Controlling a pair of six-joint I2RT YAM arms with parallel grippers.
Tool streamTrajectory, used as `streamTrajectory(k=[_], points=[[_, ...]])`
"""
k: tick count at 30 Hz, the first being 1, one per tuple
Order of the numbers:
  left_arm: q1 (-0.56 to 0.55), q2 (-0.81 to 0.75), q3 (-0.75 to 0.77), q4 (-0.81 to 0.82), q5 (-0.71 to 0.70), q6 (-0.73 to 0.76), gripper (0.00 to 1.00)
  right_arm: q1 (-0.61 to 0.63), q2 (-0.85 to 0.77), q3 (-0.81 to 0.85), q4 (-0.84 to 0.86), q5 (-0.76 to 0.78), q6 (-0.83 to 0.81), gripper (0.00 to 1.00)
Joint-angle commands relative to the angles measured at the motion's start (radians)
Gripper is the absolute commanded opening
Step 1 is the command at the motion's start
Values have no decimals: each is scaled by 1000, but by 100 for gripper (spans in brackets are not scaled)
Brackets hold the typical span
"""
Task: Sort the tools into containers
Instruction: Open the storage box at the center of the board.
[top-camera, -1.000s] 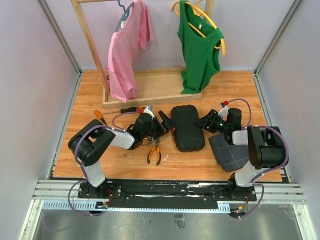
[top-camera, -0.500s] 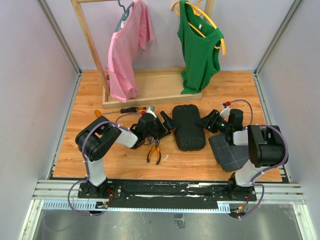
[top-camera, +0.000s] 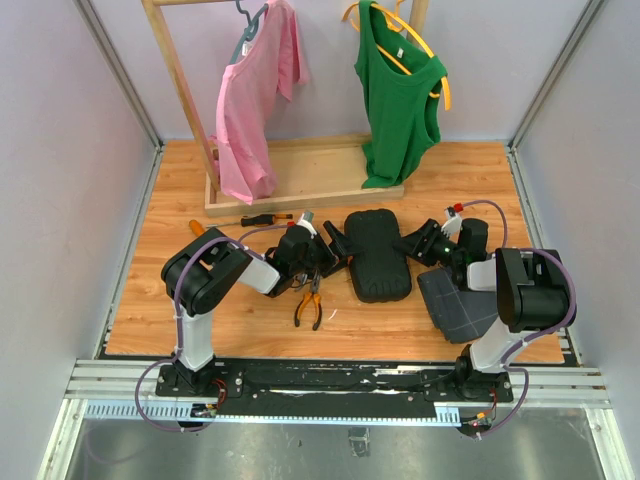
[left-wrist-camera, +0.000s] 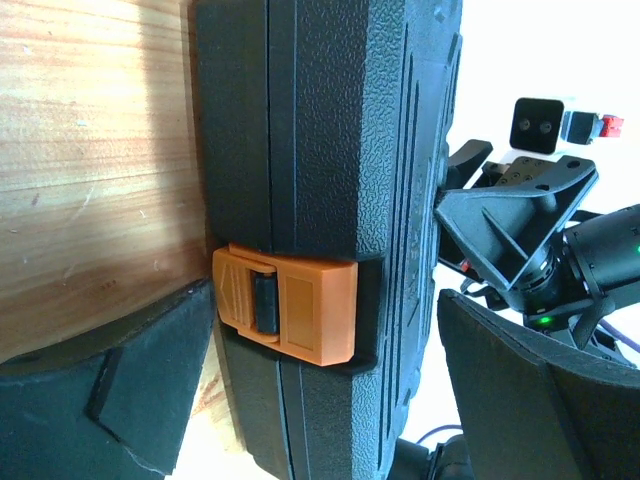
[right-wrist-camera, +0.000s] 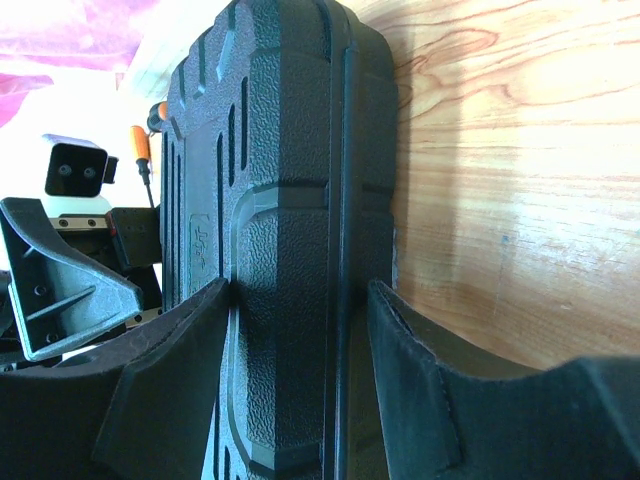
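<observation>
We see the black textured plastic clamshell tool case closed, mid-counter. Left hand is spread wide, straddling the edge with the small orange latch. Right hand clamps the case's opposite edge, fingers on both faces. Orange-handled pliers lie on the counter beside the left arm. Black-and-orange screwdriver lies near the wooden rack base.

Pliers lie near the case, perhaps obstructing.
</observation>
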Motion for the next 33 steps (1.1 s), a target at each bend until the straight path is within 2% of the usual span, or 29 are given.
streamTrajectory(k=[1, 5, 9, 14, 27, 33], points=[[-6, 14, 20, 52, 24, -8, 95, -28, 56, -51, -159, 114, -56, 55], [-6, 0, 20, 53, 25, 7, 90, -28, 35, -51, -161, 109, -66, 57], [-6, -8, 20, 53, 22, 15, 89, -27, -32, -53, -182, 114, -88, 70], [-6, -1, 18, 53, 25, 11, 90, -24, -99, -35, -217, 102, -116, 78], [-6, -3, 18, 53, 23, 10, 90, 32, -85, 7, -170, 8, -132, 80], [-6, -4, 20, 53, 25, 11, 90, 52, -65, 24, -173, -9, -139, 78]])
